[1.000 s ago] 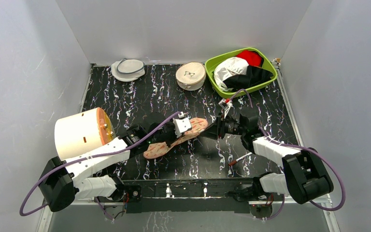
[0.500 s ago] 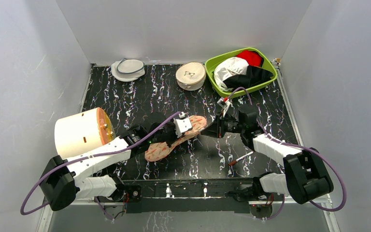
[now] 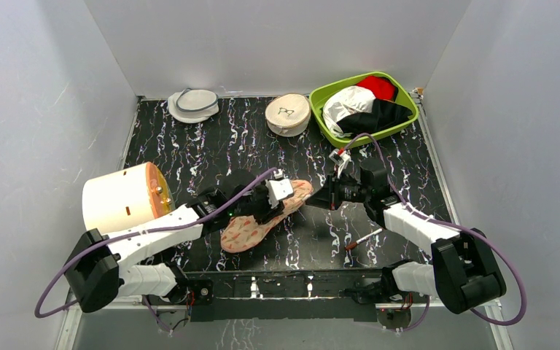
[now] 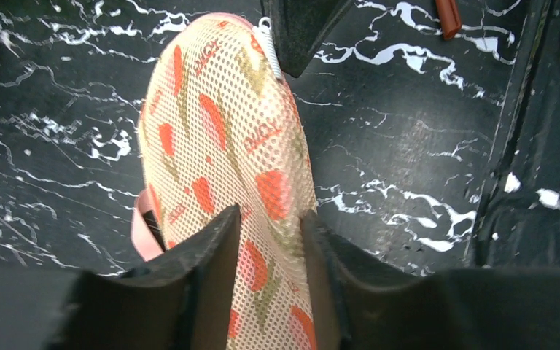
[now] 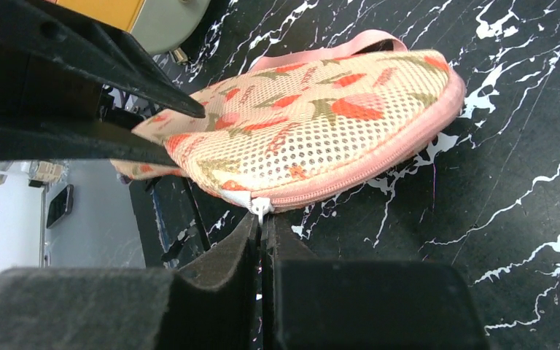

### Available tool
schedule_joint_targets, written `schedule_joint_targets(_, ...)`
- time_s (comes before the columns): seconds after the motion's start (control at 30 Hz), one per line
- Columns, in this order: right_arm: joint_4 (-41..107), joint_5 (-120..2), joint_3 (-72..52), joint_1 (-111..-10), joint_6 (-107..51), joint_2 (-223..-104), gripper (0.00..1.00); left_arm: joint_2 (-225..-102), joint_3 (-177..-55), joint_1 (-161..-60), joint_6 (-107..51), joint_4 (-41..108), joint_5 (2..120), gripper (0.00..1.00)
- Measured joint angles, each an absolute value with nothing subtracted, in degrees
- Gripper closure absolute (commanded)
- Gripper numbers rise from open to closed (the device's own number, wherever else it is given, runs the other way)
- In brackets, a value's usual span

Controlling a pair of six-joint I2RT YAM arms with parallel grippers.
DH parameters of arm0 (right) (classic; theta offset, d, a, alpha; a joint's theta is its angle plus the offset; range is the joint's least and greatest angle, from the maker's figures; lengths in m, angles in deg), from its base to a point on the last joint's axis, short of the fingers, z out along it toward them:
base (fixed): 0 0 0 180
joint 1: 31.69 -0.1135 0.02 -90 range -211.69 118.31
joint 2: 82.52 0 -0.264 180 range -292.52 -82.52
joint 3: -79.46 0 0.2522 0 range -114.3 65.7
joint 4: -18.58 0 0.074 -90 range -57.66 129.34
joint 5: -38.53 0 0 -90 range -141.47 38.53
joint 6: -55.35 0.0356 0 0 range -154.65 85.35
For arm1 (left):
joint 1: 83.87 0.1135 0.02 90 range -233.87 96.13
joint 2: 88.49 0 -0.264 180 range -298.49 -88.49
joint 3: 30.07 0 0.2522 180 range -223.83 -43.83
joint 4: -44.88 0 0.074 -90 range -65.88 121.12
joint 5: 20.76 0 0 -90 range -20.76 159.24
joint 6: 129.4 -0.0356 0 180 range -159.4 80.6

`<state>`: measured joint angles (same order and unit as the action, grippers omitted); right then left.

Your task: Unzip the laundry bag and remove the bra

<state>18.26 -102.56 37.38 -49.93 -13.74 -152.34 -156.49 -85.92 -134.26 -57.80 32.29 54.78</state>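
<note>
White zip pull (image 5: 261,207): pinched flat between the shut fingers of the right gripper (image 5: 262,223), at the bag's near edge.
Left gripper (image 4: 270,219): partly open around the waist of the laundry bag (image 4: 226,131), with mesh fabric loose between its two fingers.
Laundry bag's place: mid-table between the two arms, held up above the black marbled table (image 3: 189,146).
Zip band (image 5: 379,164): the pink run beyond the pull looks shut; the other side is hidden by the fingers.
Step in hand: opening the zip, judged to be at or near its start, with one arm loosely around the bag and the other on the pull.
Next move: probably a steady draw along the curved seam, following the lobe's edge, while the left grip resists the tug.
Bra: not visible; likely shut inside.
Risks: the small pull may slip out, or the soft bag may slide or bunch instead of opening.
In the way: the left fingers straddle the bag and may sit on the zip's path. A pink loop strap (image 5: 350,45) lies at the far edge.
Around: a red pen (image 3: 363,239) is near the right arm and a cream drum (image 3: 120,200) is beside the left arm. A round cream case (image 3: 287,114), a mesh pouch (image 3: 194,104) and a green tub (image 3: 321,125) of garments sit well apart at the back.
</note>
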Motion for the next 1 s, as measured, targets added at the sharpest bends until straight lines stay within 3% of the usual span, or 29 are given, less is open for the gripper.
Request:
schedule_joint_targets(0.23,18.43,-101.93,37.41,-50.61,-11.88,-152.34,1.00,-160.36,-88.39,-134.26,-52.42,32.33,53.73,0.26)
schedule_joint_targets(0.43,18.37,-101.34,37.67,-52.44,-10.53,-151.29,1.00,-165.89,-92.91,-134.92,-47.35,32.25,53.21,0.23)
schedule_joint_targets(0.63,18.74,-101.25,38.50,-53.86,-10.51,-149.58,1.00,-171.97,-97.09,-135.90,-44.90,29.19,55.46,0.59)
schedule_joint_targets(0.87,23.39,-98.63,38.50,-54.15,-13.89,-148.38,1.00,-173.78,-99.34,-136.52,-45.47,25.91,59.22,0.82)
schedule_joint_targets(0.97,24.81,-97.77,38.50,-53.88,-15.07,-147.97,1.00,-173.06,-99.08,-136.56,-46.74,25.93,59.81,1.00)
schedule_joint_targets(1.0,24.95,-97.64,38.50,-53.67,-15.18,-147.97,1.00,-172.71,-98.95,-136.56,-47.02,25.93,59.94,1.00)
